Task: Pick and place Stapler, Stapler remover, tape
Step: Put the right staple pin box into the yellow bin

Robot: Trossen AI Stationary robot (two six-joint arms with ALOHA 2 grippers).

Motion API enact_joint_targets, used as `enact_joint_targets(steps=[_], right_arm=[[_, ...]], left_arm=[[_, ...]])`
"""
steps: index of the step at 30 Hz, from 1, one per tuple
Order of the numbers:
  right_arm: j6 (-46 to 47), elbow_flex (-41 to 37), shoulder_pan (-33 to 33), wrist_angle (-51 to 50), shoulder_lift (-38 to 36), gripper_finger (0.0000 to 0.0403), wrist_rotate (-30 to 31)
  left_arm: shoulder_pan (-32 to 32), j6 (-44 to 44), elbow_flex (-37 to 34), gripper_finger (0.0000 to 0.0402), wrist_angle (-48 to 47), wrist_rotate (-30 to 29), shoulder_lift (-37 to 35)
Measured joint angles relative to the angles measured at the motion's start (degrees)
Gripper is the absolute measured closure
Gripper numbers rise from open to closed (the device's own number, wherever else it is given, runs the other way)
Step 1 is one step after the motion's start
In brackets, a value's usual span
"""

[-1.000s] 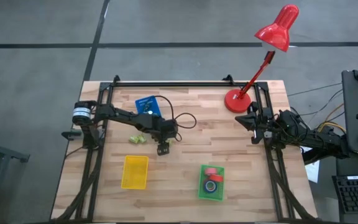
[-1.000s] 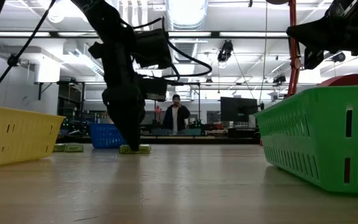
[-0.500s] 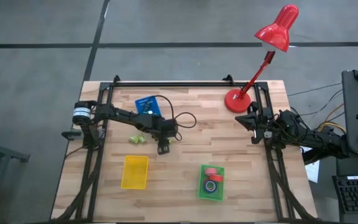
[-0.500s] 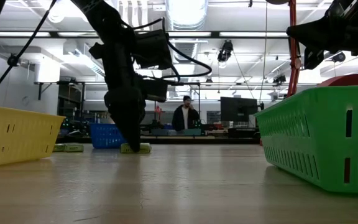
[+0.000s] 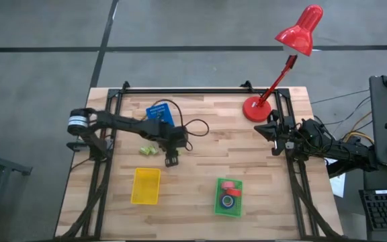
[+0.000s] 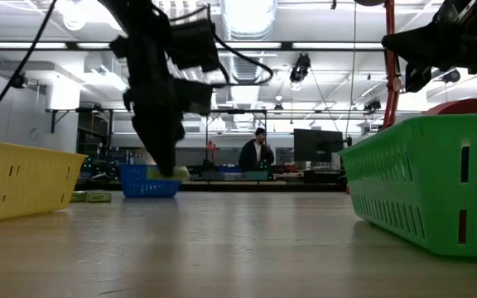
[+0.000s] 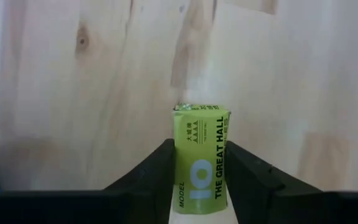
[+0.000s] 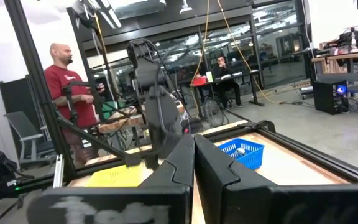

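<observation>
My left gripper (image 5: 170, 160) hangs over the table's middle, shut on a small green printed box (image 7: 199, 165). In the low view that box (image 6: 178, 173) is off the wood. Two more small green boxes (image 5: 146, 151) lie flat on the table just left of the gripper. A red tape roll (image 5: 228, 186) and a blue one (image 5: 228, 200) lie in the green tray (image 5: 218, 205). My right gripper (image 5: 272, 131) waits shut by the right edge, near the lamp. I see no stapler or stapler remover. My left gripper pinches the green box between its two fingers (image 7: 160, 163), one on each long side (image 7: 180, 155). The fingers come from above, pointing down, and lie along the box. The box is lifted clear of the table, and its far end sticks out past the fingertips.
A blue tray (image 5: 160, 113) sits toward the far edge and a yellow tray (image 5: 146, 185) toward the near left. The red lamp's base (image 5: 254, 109) stands at the far right. A person (image 8: 73, 99) stands beyond the table. Bare wood lies between the trays.
My left gripper has risen and shifted a little toward the table's left edge. The green box, which rested on the wood a second ago, now hangs clear of it between the fingers. A person in the room behind has walked across.
</observation>
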Motion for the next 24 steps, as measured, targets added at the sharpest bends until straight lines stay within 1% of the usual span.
enact_joint_targets(steps=[5,7,10,14,18,24], right_arm=[[0.02,0.0,0.0,0.0,0.0,0.0394,-0.01],[0.02,0.0,0.0,0.0,0.0,0.0394,0.0],[0.0,0.0,0.0,0.0,0.02,0.0394,0.0],[0.0,0.0,0.0,0.0,0.02,0.0394,0.0],[0.0,0.0,0.0,0.0,0.02,0.0394,0.0],[0.0,0.0,0.0,0.0,0.02,0.0394,0.0]], left_arm=[[-0.09,-3.22,-0.07,0.0289,-6.96,4.1,-7.14],[-0.52,-4.8,-0.53,0.0286,-9.32,6.2,-10.21],[-2.29,-6.67,-1.4,0.0274,-12.37,7.42,-14.79],[-6.34,-10.59,-4.33,0.0268,-14.01,7.38,-19.86],[-11.5,-16.06,-7.48,0.0276,-13.91,7.29,-23.74],[-18.18,-20.12,-11.98,0.0276,-13.45,6.92,-25.16]])
